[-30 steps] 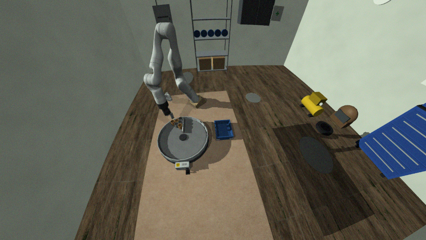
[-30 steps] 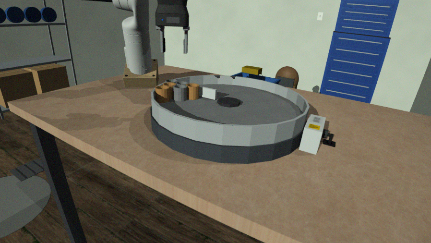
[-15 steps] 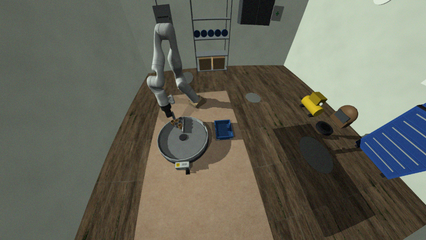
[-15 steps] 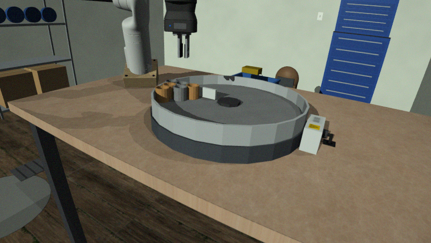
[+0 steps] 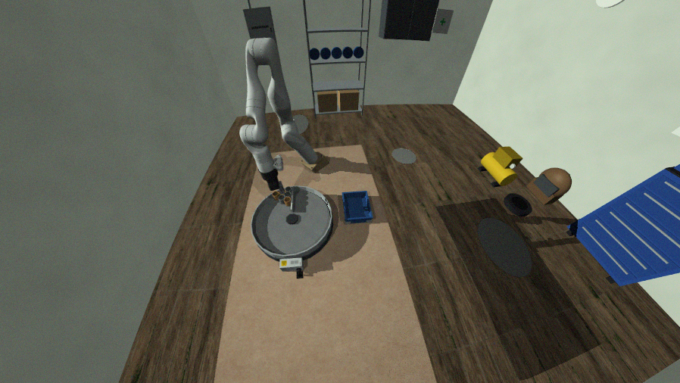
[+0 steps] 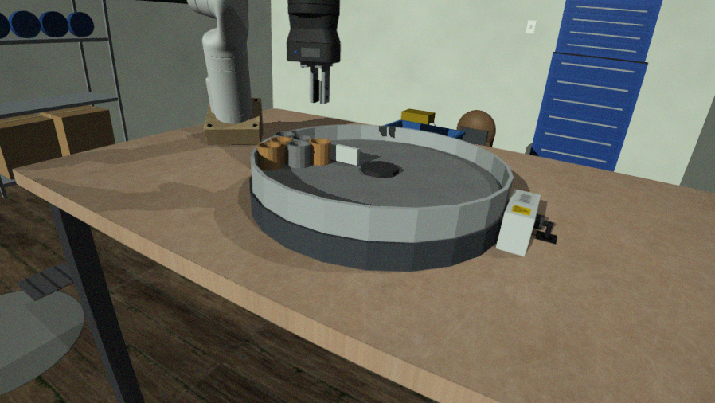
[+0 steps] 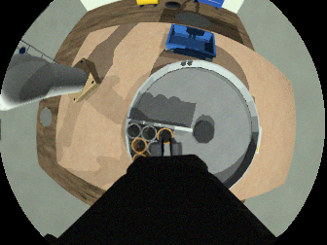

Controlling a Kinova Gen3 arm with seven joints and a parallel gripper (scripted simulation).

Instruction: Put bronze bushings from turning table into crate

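Note:
The bronze bushings stand upright in a tight cluster with steel ones on the turning table [image 5: 304, 238] [image 6: 435, 189] [image 7: 224, 97], near its rim. One bronze bushing [image 6: 320, 151] [image 7: 165, 128] stands by the white divider; another bronze bushing [image 6: 270, 154] is at the rim side. A steel bushing [image 6: 298, 154] stands between them in the exterior view. My gripper [image 6: 318, 102] [image 7: 166, 144] is above the cluster, its fingers parted by a narrow gap with nothing between them. It hides part of the cluster in the wrist view. The blue crate [image 5: 357, 220] [image 7: 190, 54] shows no bushings inside.
The thin white divider [image 6: 347, 154] [image 7: 182, 128] stands upright beside the cluster. A dark hub [image 5: 291, 219] [image 6: 379, 169] [image 7: 203, 131] is at the turning table's centre. The raised rim runs all around. A white box [image 5: 290, 264] [image 6: 515, 228] is on the outer side, away from the arm's base.

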